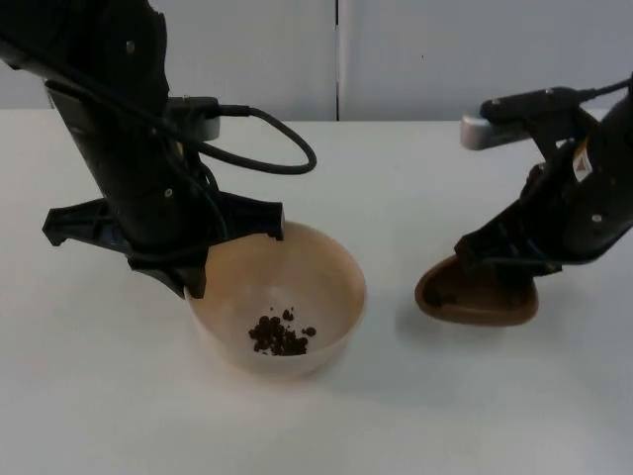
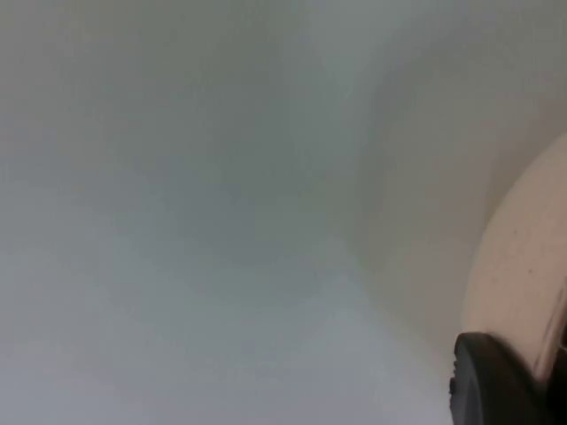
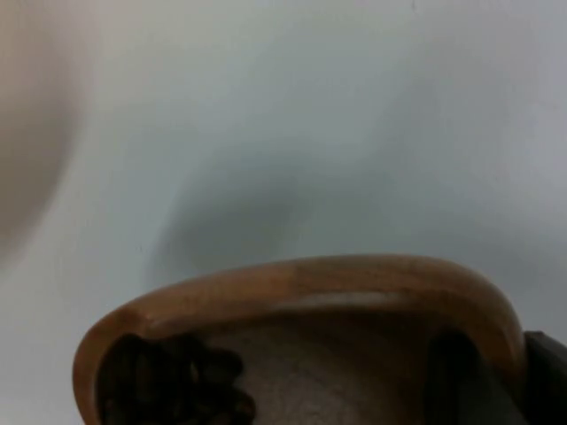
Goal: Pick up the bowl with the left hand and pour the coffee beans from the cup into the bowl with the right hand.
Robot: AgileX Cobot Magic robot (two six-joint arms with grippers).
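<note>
A cream bowl (image 1: 326, 272) sits left of the table's middle with a small heap of coffee beans (image 1: 281, 336) on its bottom. My left gripper (image 1: 201, 269) is shut on the bowl's left rim; the left wrist view has the bowl's wall (image 2: 523, 266) beside a black fingertip (image 2: 496, 385). To the right, my right gripper (image 1: 506, 263) is shut on a brown wooden cup (image 1: 480, 299), which is tilted with its mouth toward the bowl and apart from it. In the right wrist view the cup's rim (image 3: 301, 282) curves over dark beans (image 3: 177, 385) still inside, with one finger (image 3: 456, 376) inside the wall.
The white table top (image 1: 415, 198) runs back to the grey partition wall (image 1: 445, 49). A gap of bare table lies between bowl and cup. No other objects stand on the table.
</note>
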